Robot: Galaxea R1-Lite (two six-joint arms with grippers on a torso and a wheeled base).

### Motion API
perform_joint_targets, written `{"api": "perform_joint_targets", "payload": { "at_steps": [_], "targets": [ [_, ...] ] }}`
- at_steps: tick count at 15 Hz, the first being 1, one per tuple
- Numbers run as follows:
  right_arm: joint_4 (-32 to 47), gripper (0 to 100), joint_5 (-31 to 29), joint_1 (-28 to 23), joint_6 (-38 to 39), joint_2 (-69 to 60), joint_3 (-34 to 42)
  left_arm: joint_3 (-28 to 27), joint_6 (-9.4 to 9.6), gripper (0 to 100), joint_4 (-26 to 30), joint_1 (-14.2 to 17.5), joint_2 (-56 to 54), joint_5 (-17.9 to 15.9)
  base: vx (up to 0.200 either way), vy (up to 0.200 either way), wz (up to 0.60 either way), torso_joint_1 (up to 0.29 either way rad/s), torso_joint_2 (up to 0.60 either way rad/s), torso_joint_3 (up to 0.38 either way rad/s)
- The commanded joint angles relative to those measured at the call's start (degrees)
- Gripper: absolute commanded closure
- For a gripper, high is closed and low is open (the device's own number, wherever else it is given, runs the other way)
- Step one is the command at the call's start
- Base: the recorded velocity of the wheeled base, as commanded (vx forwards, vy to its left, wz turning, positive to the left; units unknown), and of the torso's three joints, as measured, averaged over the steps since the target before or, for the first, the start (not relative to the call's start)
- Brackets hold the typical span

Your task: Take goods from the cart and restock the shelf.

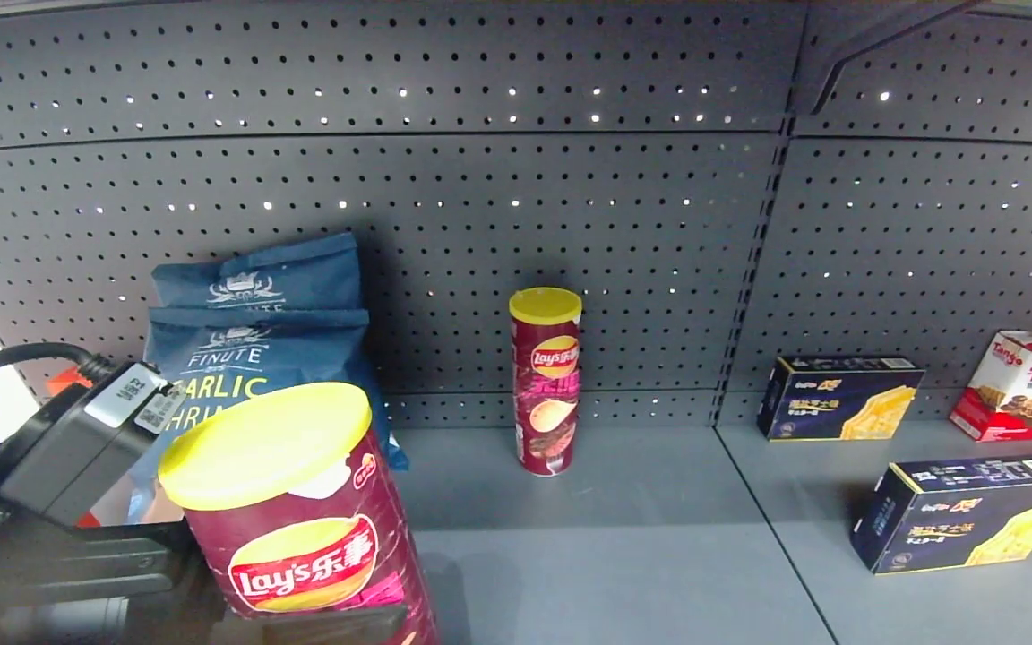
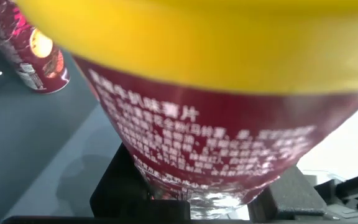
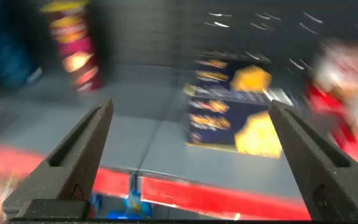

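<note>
A maroon chip can with a yellow lid (image 1: pixel 296 520) hangs upright at the near left, above the front of the grey shelf (image 1: pixel 623 555). My left gripper (image 2: pixel 197 196) is shut on its lower body, one dark finger (image 2: pixel 114 186) on each side. A second identical can (image 1: pixel 546 381) stands upright on the shelf near the pegboard back, also seen as the standing can (image 2: pixel 39 56) beyond the held one. My right gripper (image 3: pixel 191 165) is open and holds nothing, facing the shelf from in front of its red front edge (image 3: pixel 229 199).
Blue snack bags (image 1: pixel 261 331) lean on the pegboard behind the held can. Right of the shelf divider lie two dark blue boxes (image 1: pixel 838 399) (image 1: pixel 964 515) and a red-and-white box (image 1: pixel 1022 385). Bare shelf floor lies between the standing can and the divider.
</note>
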Motion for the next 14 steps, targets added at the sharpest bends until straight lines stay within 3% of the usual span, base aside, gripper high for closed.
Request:
{"api": "perform_joint_targets", "payload": {
  "at_steps": [1, 6, 10, 14],
  "targets": [
    [0.94, 0, 1.84, 6.11, -5.14, 13.4, -6.36, 0.45, -0.17, 100, 0.12, 0.34, -0.83, -0.01, 0.0, 0.0, 0.0, 0.0, 0.0, 0.0],
    [-0.73, 0, 2.1, 14.46, -7.51, 29.22, -13.39, -0.87, -1.05, 100, 0.03, 0.34, -0.48, -3.26, 0.0, 0.0, 0.0, 0.0, 0.0, 0.0],
    [-19.1, 0, -0.53, 16.04, -7.42, 46.71, -13.39, 0.01, -1.13, 100, -0.05, 0.52, -0.57, -3.35, 0.0, 0.0, 0.0, 0.0, 0.0, 0.0],
    [-20.42, 0, -1.41, 17.89, -7.42, 55.14, -17.35, 0.01, -1.13, 100, -0.05, 0.78, -0.66, -3.35, 0.0, 0.0, 0.0, 0.0, 0.0, 0.0]
  ]
}}
